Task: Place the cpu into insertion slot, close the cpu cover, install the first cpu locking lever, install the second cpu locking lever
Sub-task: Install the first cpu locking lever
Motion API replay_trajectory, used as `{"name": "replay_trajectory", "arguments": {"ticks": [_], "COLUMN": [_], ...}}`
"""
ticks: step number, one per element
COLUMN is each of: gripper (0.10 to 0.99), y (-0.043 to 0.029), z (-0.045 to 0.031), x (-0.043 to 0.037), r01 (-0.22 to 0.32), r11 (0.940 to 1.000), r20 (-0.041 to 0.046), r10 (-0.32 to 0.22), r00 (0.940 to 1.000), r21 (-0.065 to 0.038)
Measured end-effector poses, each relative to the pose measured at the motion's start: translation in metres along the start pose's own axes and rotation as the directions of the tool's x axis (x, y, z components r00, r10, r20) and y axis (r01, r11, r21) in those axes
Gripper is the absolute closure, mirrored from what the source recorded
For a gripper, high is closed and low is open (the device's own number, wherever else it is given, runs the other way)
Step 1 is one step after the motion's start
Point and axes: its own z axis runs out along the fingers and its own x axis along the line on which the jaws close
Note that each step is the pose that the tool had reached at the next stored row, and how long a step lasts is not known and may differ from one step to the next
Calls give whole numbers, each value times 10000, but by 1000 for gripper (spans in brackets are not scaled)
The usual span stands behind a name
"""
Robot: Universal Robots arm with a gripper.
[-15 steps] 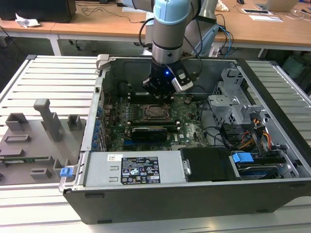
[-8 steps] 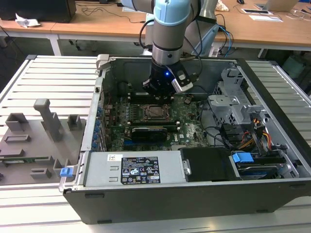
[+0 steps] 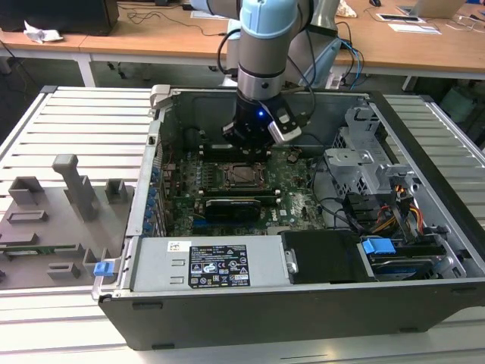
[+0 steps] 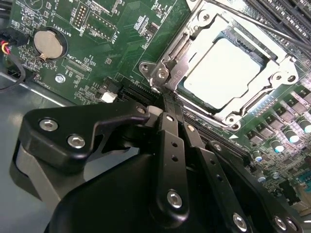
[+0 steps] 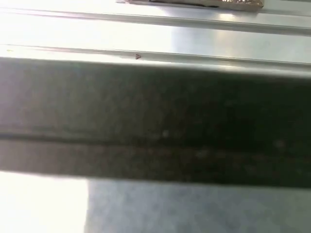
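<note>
A: Where's the cpu (image 4: 224, 73)?

B: Seated in the socket, silvery top up, just past the tips of the hand (image 4: 165, 104) in the second wrist view. The cpu cover (image 4: 209, 29) lies flat around it, frame down on all sides I can see.

A: So steps one and two look done?

B: That's my read. A thin lever rod (image 4: 272, 31) runs along the socket edge farthest from the hand; another metal arm (image 4: 177, 51) sits on the near edge. Whether either is latched under its hook, I can't tell.

A: State of the hand?

B: Fingers drawn together, tips touching or nearly so, nothing between them. Clenched on air, poised at the socket's nearest corner, by the screw post (image 4: 160, 74) there.

A: Surroundings?

B: On the motherboard (image 4: 97, 43), off to one side of the hand, a coin cell battery (image 4: 48, 43). Rows of capacitors (image 4: 286, 136) on the other side. In the exterior view the arm (image 3: 261, 45) drops straight into the open computer case (image 3: 424, 303), hand above the socket (image 3: 244, 174). Power supply (image 3: 216, 265) at the case's front wall, cable bundle (image 3: 390, 212) toward the exterior view's right.

A: Anything obstructing?

B: Nothing lies over the socket. Case walls hem the arm in; the expansion card (image 3: 231, 206) sits just beside the socket.
</note>
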Motion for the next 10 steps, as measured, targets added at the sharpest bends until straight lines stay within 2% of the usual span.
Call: {"name": "replay_trajectory", "arguments": {"ticks": [3,10], "gripper": [984,984], "y": [8,-30], "z": [-88,-98], "x": [-2,0], "r01": [0,0], "r11": [10000,10000], "r20": [-1,-1], "r10": [0,0], "r00": [10000,10000], "r21": [2,-17]}}
